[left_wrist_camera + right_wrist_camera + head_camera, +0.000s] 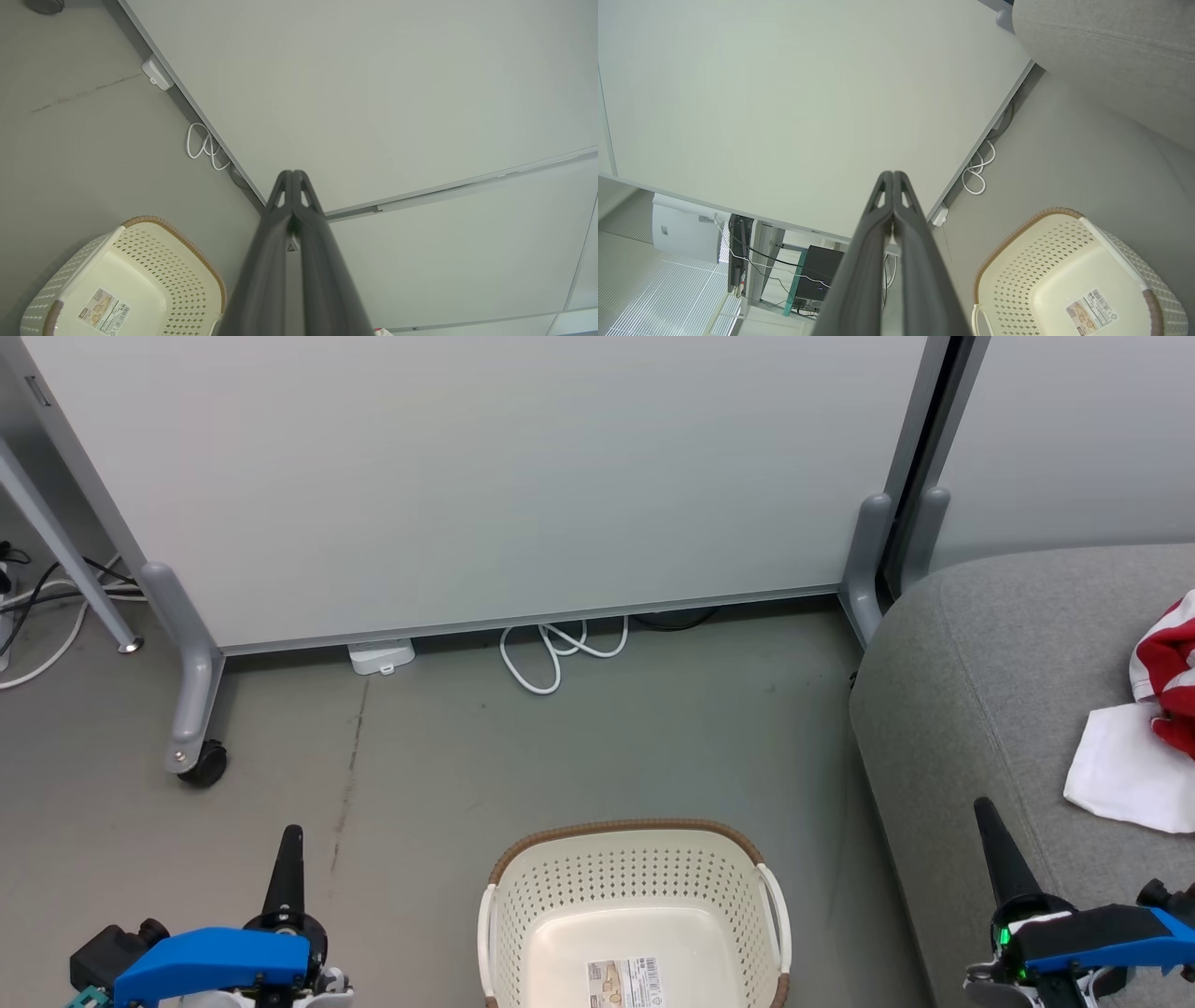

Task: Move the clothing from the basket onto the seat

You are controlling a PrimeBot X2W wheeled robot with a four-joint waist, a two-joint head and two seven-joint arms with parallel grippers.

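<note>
The cream basket [635,887] with its brown rim stands on the floor at the bottom centre; only a label lies inside it. It also shows in the left wrist view [154,261] and the right wrist view [1045,261]. Red and white clothing [1153,719] lies on the grey seat [980,691] at the right. My left gripper [291,835] is shut and holds nothing, left of the basket. My right gripper [985,812] is shut and holds nothing, above the seat's front part. In each wrist view the fingers [292,177] [893,177] are pressed together.
A pale wheeled partition [485,476] stands behind the basket, with a caster [203,763] at its left foot. A white cable loop [560,653] and a white adapter [381,656] lie at its base. More cables and a desk leg [65,560] are at the far left.
</note>
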